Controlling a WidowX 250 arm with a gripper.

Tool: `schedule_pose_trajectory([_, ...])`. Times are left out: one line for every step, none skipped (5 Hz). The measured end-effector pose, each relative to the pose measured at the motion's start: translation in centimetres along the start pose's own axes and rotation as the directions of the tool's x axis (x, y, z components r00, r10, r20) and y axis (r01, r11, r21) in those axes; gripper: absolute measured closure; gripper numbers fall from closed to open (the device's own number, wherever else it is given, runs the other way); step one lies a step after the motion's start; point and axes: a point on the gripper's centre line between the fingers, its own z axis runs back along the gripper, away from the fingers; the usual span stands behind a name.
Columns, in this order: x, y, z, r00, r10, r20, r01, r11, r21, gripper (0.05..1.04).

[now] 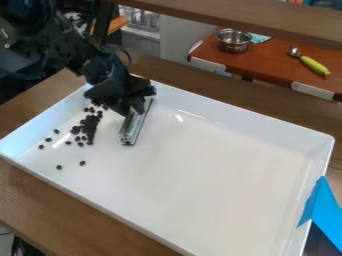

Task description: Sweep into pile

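Clamping a metal scraper (133, 128) between the closed jaws of the black gripper (137, 104), near the white tray's (220, 175) top corner; just beside dark beans (91, 131), bunched along the upper-left edge and strewn more thinly toward the left corner.
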Motion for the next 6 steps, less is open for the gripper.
schedule_pose_trajectory([-0.2, 0.5, 0.2, 1.000, -0.010, 0.004, 0.010, 1.000, 0.005, 0.754])
schedule_pose_trajectory([-0.2, 1.4, 0.3, 1.000, 0.001, -0.004, -0.001, 1.000, 0.031, 0.754])
schedule_pose_trajectory([-0.1, 2.2, 0.9, 1.000, 0.023, -0.006, -0.022, 0.997, 0.079, 0.754])
schedule_pose_trajectory([0.6, 3.8, 1.8, 0.999, 0.029, 0.024, -0.031, 0.992, 0.125, 0.754])
schedule_pose_trajectory([1.0, 4.6, 2.2, 0.998, 0.031, 0.049, -0.038, 0.989, 0.142, 0.754])
schedule_pose_trajectory([1.0, 3.5, 3.1, 0.998, 0.018, 0.062, -0.024, 0.996, 0.087, 0.754])
